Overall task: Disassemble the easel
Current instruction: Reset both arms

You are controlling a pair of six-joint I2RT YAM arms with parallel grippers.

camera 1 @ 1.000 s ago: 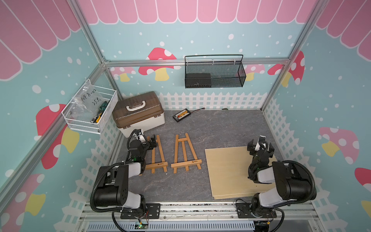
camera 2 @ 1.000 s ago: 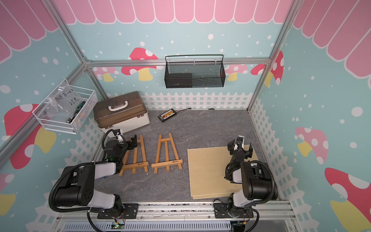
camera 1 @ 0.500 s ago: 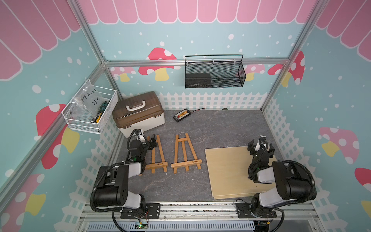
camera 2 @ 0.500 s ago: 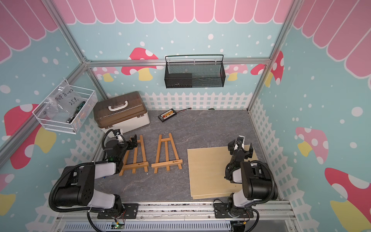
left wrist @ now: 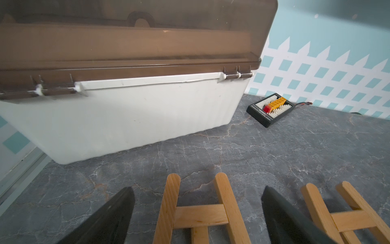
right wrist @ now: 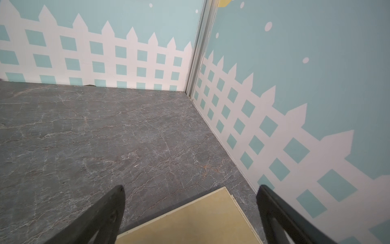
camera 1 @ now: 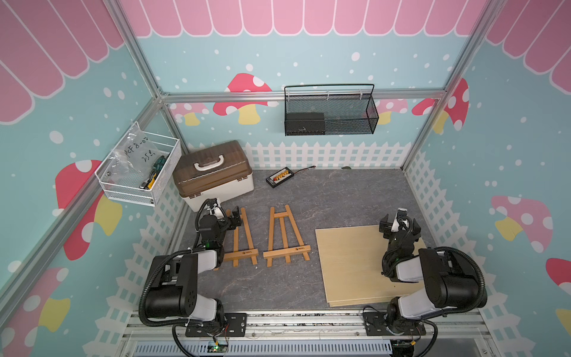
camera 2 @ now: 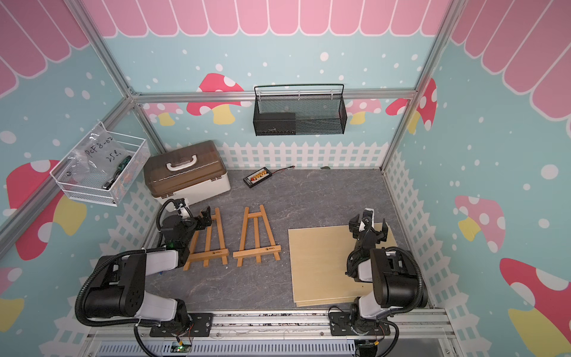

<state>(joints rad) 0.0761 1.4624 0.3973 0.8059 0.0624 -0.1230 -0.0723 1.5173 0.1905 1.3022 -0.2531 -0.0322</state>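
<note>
The left easel [camera 1: 244, 238] and right easel [camera 1: 285, 238] lie flat on the table [camera 1: 340, 197], left of centre. Their long axes run near to far, with the narrow tops pointing far. The left gripper [left wrist: 197, 190], spread wide and empty, straddles the left easel's top. The right gripper [camera 1: 399, 224], also released, hangs over the board [camera 1: 355, 262].

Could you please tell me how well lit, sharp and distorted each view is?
In both top views the light is even, with no glare on the floor, and the wide lens splays the frame posts. In the left wrist view the box looks bowed and smeared at one hinge; the easels are sharp. In the right wrist view the fingers are dark silhouettes.
</note>
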